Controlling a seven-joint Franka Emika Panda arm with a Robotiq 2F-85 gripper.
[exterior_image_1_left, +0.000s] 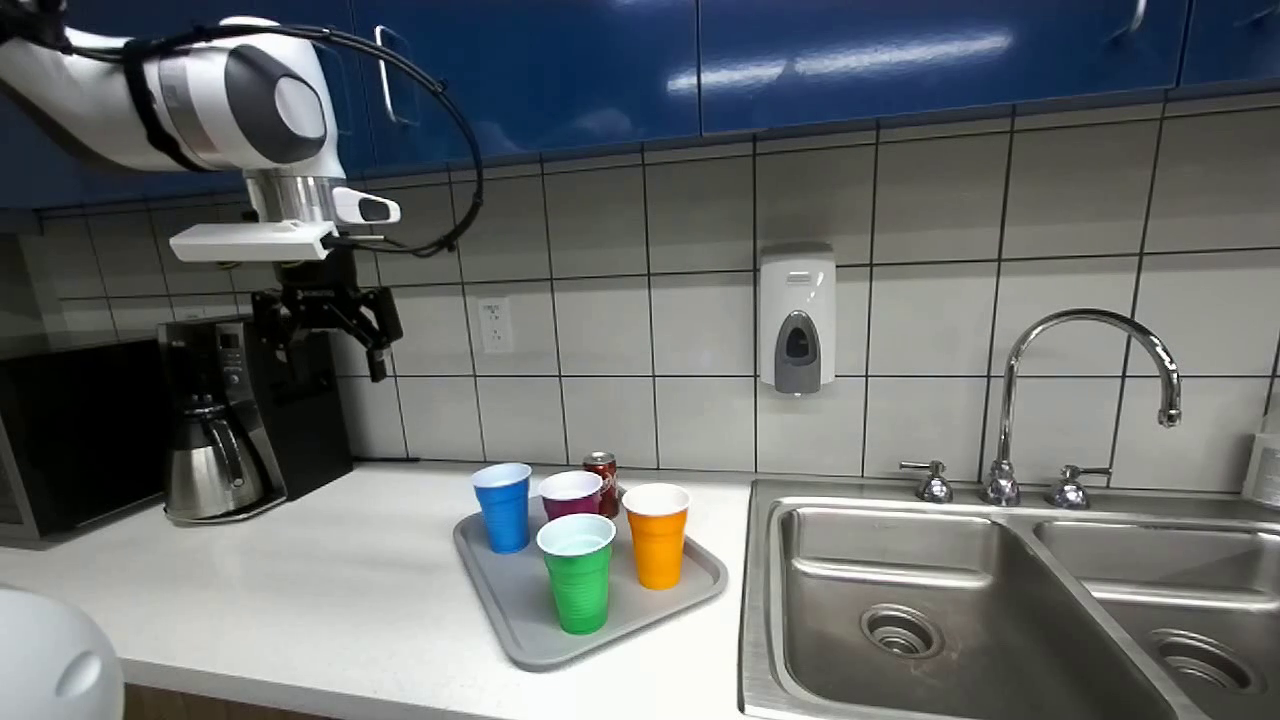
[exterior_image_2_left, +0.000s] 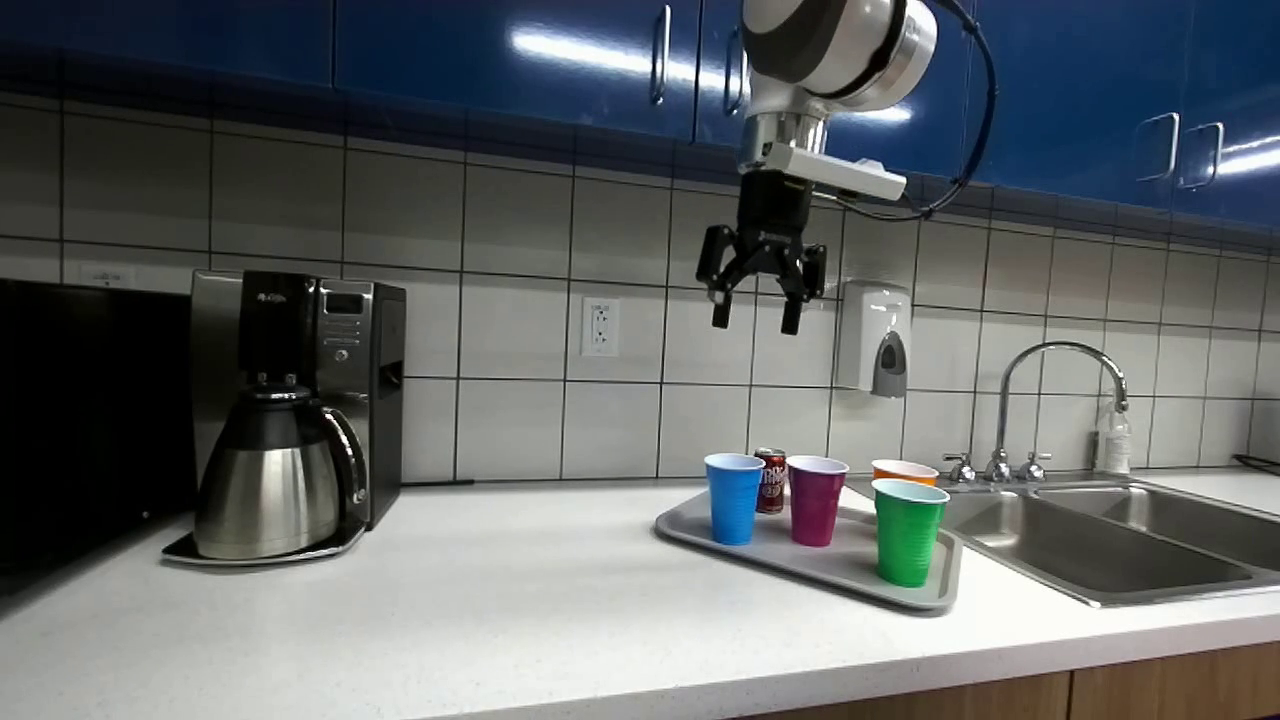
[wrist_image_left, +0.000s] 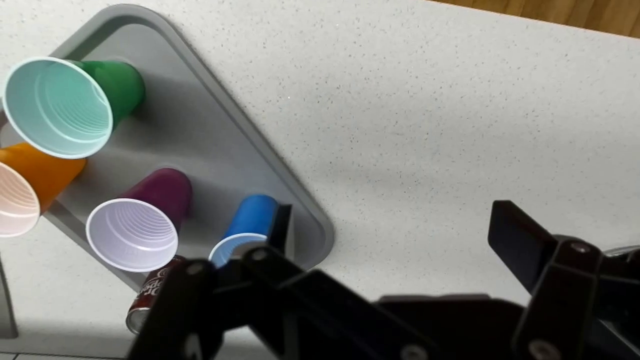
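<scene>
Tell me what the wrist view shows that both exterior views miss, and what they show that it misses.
Only the wrist view shows ribs inside the purple cup. Only the exterior views show the blue cabinets, soap dispenser and faucet. All share the gray tray, the purple cup itself, blue cup, green cup, orange cup, soda can and open gripper.

Your wrist view is cropping the orange cup (wrist_image_left: 41, 180). There, the gripper (wrist_image_left: 392, 206) is partly hiding the blue cup (wrist_image_left: 250, 219) by the tray's corner (wrist_image_left: 322, 232).
</scene>
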